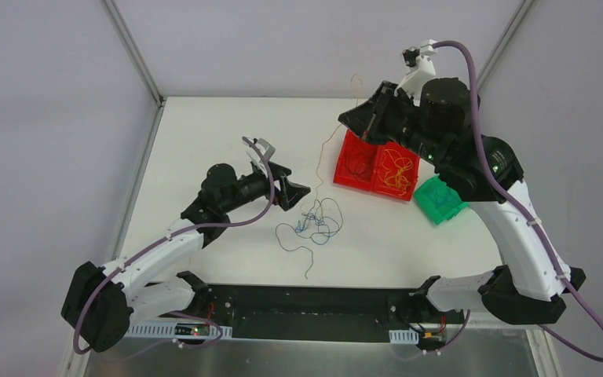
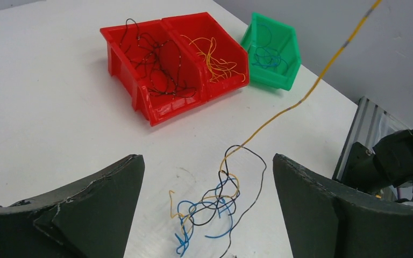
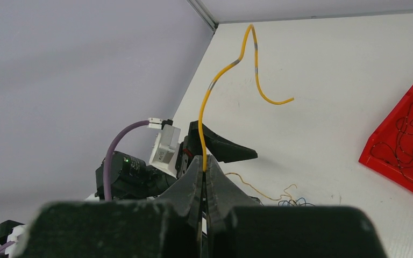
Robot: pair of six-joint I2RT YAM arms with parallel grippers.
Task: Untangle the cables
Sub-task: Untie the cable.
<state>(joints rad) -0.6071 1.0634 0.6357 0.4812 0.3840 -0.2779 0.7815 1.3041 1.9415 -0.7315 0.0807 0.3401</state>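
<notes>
The cables point(image 1: 314, 224) lie in a small messy knot on the white table point(image 1: 204, 141). Blue, black and yellow are all mixed up. The knot is just in front of the left gripper point(image 2: 207, 161). Its fingers are spread wide with nothing between them. One yellow wire point(image 2: 301, 99) goes up from the knot to the right gripper point(image 3: 204, 164), which is pinched tight on it, up in the air. Past the knot, a red box point(image 2: 161, 110) holds black wires point(image 2: 161, 70). The next red box point(image 2: 226, 86) touches it and holds yellow wires point(image 2: 215, 59). A green box point(image 2: 271, 80) just beside holds blue wires point(image 2: 266, 54).
</notes>
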